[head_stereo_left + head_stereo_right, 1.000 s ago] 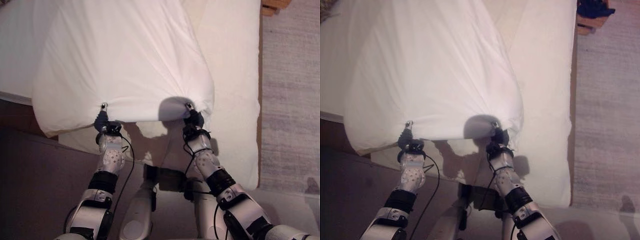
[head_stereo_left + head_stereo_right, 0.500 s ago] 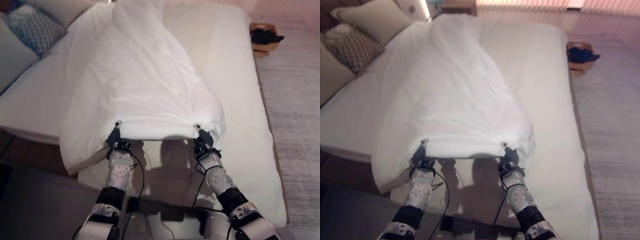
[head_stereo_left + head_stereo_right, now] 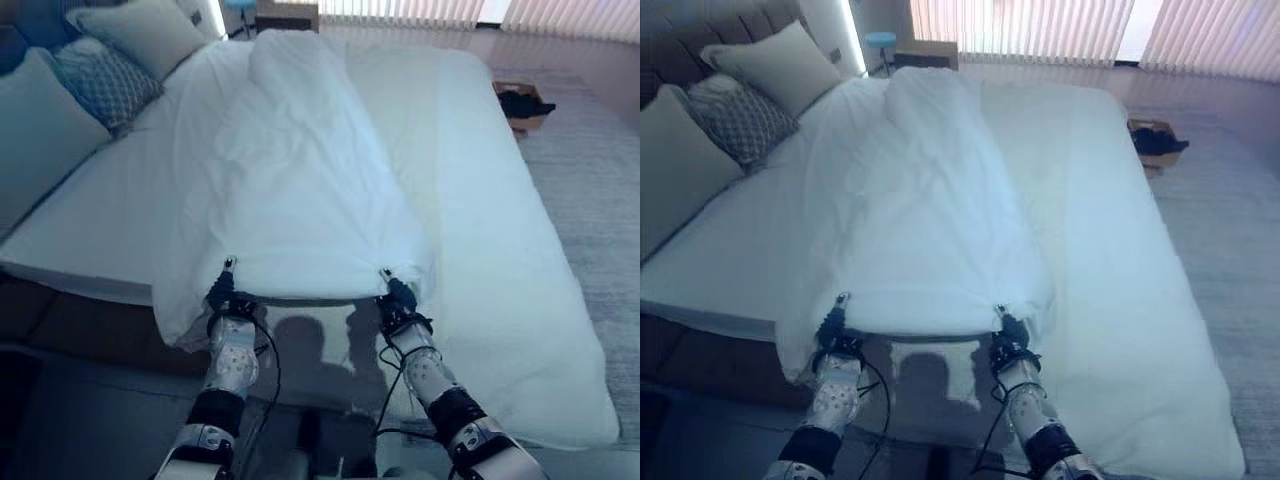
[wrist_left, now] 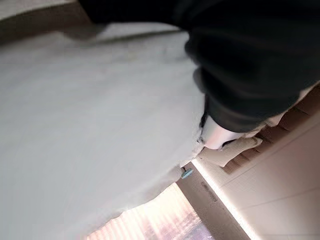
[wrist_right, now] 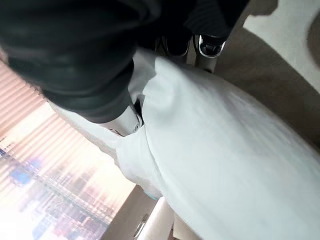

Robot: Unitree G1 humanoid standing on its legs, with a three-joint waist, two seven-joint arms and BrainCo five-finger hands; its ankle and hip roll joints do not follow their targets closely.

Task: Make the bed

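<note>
A white duvet (image 3: 300,180) lies in a long bunched strip down the middle of the bed's white mattress (image 3: 500,250). Its near edge is lifted off the near long side of the bed. My left hand (image 3: 220,295) is shut on the near left corner of that edge, and my right hand (image 3: 398,300) is shut on the near right corner. The cloth hangs taut between the two hands and droops at the left. In the right wrist view the duvet (image 5: 225,150) folds round the fingers (image 5: 210,45); the left wrist view has the duvet (image 4: 90,125) spreading away from the hand.
Pillows (image 3: 110,70) lean at the headboard, far left: plain ones and a patterned one. A small box holding something dark (image 3: 522,103) sits on the grey carpet to the right of the bed. Vertical blinds (image 3: 1040,30) close off the far wall. Dark floor lies at the lower left.
The camera has tilted up, bringing the headboard, pillows and blinds into view. Both hands keep hold of the duvet's near edge, which now stretches flatter between them.
</note>
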